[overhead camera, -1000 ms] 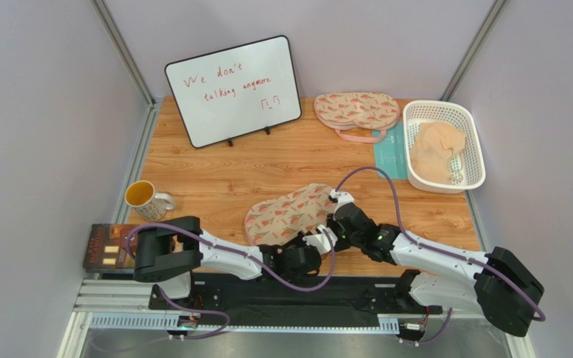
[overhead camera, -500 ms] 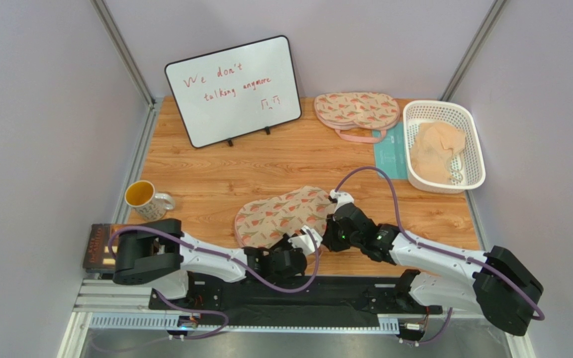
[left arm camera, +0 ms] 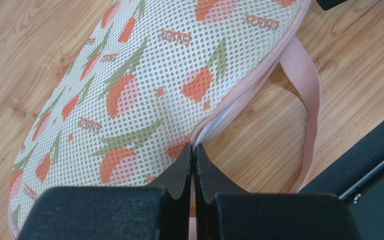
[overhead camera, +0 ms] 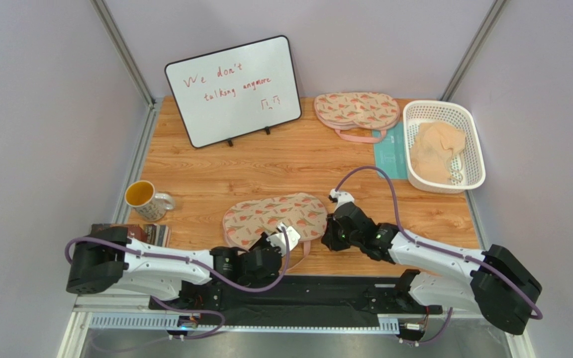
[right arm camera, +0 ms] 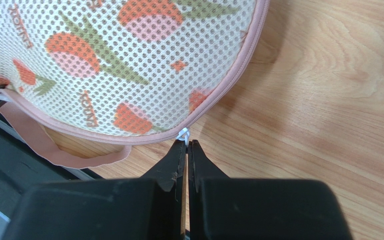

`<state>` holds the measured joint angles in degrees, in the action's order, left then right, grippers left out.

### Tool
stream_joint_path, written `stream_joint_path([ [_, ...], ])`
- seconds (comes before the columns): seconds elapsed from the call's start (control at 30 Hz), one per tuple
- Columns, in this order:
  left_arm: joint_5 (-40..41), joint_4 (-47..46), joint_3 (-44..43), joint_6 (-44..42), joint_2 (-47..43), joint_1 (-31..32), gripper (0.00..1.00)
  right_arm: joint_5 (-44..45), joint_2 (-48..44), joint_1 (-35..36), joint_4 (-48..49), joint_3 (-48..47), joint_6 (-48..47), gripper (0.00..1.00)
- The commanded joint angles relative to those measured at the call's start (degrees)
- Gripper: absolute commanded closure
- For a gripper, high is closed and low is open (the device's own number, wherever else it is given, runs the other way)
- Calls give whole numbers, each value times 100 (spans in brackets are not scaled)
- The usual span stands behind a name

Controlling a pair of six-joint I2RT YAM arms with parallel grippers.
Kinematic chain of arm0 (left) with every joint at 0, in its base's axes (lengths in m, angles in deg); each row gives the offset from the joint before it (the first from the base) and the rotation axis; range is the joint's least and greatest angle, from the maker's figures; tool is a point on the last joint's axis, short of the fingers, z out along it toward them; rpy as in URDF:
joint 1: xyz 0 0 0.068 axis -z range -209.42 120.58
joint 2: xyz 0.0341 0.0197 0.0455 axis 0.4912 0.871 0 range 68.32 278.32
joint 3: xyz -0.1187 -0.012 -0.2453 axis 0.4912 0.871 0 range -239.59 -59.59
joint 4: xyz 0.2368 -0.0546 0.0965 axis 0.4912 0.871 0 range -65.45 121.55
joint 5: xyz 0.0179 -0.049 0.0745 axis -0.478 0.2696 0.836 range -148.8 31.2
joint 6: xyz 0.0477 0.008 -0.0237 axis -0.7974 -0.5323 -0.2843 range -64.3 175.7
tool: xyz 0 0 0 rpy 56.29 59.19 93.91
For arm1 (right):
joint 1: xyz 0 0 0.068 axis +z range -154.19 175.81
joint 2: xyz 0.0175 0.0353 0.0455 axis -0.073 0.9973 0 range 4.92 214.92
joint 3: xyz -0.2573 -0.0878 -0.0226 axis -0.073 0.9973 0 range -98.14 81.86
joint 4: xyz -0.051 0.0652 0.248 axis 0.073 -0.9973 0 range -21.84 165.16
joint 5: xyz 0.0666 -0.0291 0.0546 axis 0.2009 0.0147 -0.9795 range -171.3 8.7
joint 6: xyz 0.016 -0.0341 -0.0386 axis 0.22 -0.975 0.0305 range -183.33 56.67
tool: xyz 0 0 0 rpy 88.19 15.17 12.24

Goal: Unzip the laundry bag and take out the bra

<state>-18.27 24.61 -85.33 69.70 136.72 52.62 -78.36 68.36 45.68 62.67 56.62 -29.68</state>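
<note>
The laundry bag (overhead camera: pixel 274 216) is seen at the tabletop's (overhead camera: pixel 215 164) near edge. Its pink trim (left arm camera: pixel 239 95) is pinched by the closed left fingers (left arm camera: pixel 179 172) and its white tab (right arm camera: pixel 182 134) by the closed right fingers (right arm camera: pixel 173 167). No bra is seen. The tab could be lost from so thin a grip, or the bag dragged unopened.

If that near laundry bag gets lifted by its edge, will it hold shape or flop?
Probably light: the laundry bag is open mesh. It looks puffed, so it may sag only partly. Its pink strap would likely dangle.
</note>
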Motion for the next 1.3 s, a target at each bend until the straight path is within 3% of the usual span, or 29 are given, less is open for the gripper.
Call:
stream_joint_path([
  [0.0,-10,671,8,181,-292,-4,100,242,37,-82,-34,-192,-25,100],
  [0.07,-107,855,-62,252,-240,-4,98,242,19,-100,-60,-201,-34,100],
  [0.13,-159,978,-124,445,-178,-4,80,242,-7,-91,-122,-210,-25,100],
  [0.17,-177,1049,-177,489,-169,5,60,242,-16,-91,-139,-210,-34,100],
  [0.23,-177,1145,-247,682,-265,22,51,251,-25,-91,-140,-201,-25,100],
  [0.27,-169,1285,-343,744,-336,40,39,242,-33,-91,-148,-201,-25,100],
  [0.37,-108,1558,-502,1139,-687,49,27,260,-42,-91,-157,-192,-25,100],
  [0.6,8,2727,-696,2659,-987,-293,23,242,-60,-91,-157,-193,-16,100],
  [0.8,-537,2360,-266,3073,-1118,-663,23,198,-200,-91,-157,-113,28,100],
  [1.07,-1012,1279,332,2995,-970,-1348,23,23,-376,-65,-175,1,133,100],
  [1.27,-1223,891,43,2380,-354,-1945,22,-30,-298,93,-105,27,203,100],
])
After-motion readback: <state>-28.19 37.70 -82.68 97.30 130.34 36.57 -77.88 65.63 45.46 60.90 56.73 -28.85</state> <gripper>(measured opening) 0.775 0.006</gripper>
